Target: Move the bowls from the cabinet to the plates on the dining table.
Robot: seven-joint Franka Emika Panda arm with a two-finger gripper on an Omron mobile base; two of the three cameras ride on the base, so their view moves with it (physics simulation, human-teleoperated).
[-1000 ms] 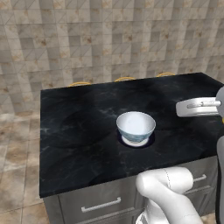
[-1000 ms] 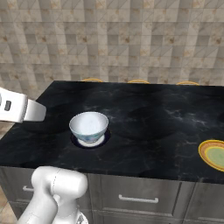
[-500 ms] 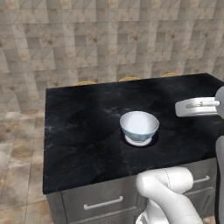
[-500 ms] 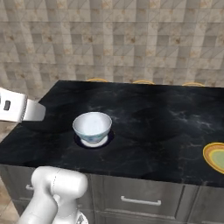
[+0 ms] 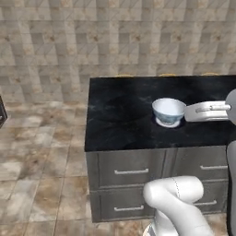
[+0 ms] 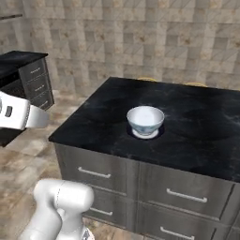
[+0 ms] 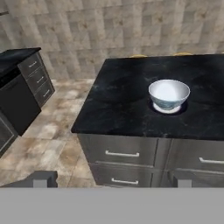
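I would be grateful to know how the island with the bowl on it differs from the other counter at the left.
The island stands free in the floor and carries a bowl; the side counter sits against the tiled wall. The island's drawers run side by side, the counter's stack vertically. Both have black tops and grey drawers with silver handles.

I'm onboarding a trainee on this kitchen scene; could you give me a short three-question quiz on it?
1. True or false: the bowl sits on the dining table.
2. The bowl's outside is: A) plain red B) white with blue-teal pattern C) black.
3. Fill in: the end effector is ____ and holds nothing.

Key: 1 false; 2 B; 3 open.
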